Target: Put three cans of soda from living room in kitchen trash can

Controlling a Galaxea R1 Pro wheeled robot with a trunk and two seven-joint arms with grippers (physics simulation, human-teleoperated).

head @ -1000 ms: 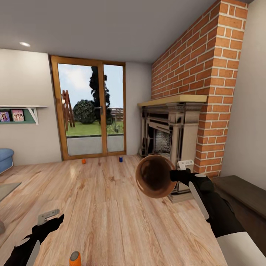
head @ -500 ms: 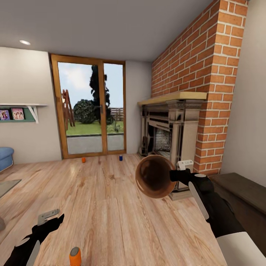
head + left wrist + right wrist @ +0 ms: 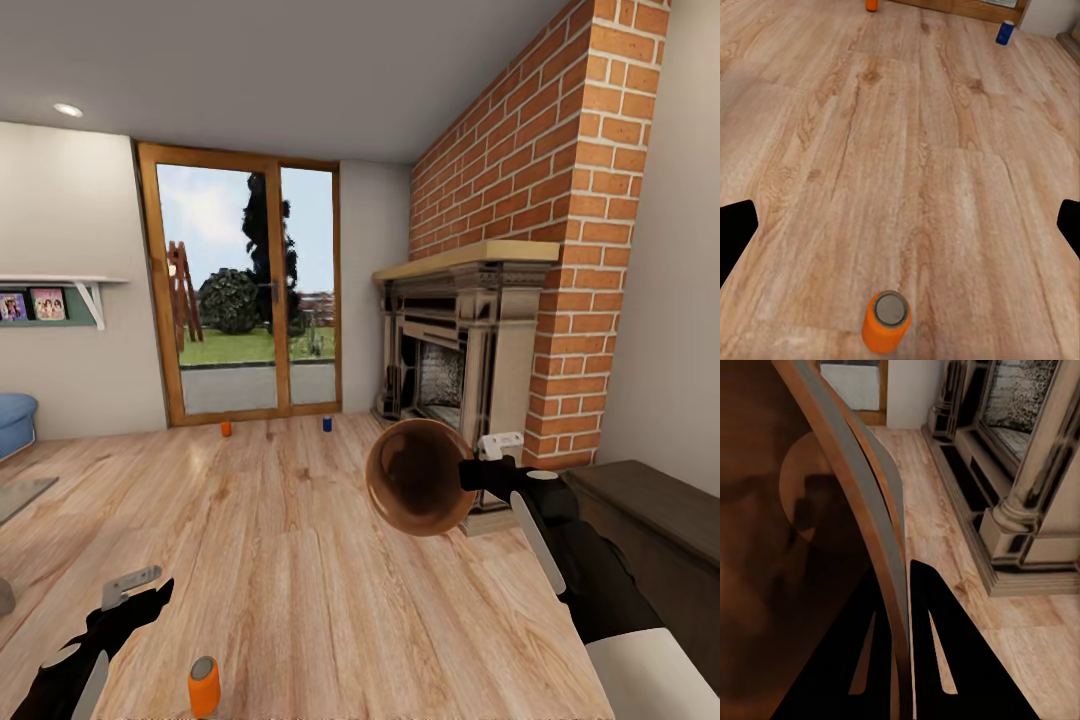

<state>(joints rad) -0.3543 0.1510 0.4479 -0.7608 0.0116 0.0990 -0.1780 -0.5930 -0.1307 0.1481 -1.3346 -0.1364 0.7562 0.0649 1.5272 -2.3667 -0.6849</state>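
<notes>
The right arm reaches forward at the right side of the head view, with its wrist level. Its right gripper is closed on the rim of the bucket, one finger inside and one outside. The bucket is tipped on its side in the air, so its brown inside faces the camera.

The left arm is low at the left. The left gripper points forward over the floor. Its fingers are wide apart and hold nothing.

An orange can stands on the floor just ahead of the left gripper. A second orange can and a blue can stand far off by the glass doors. The fireplace is on the right.
</notes>
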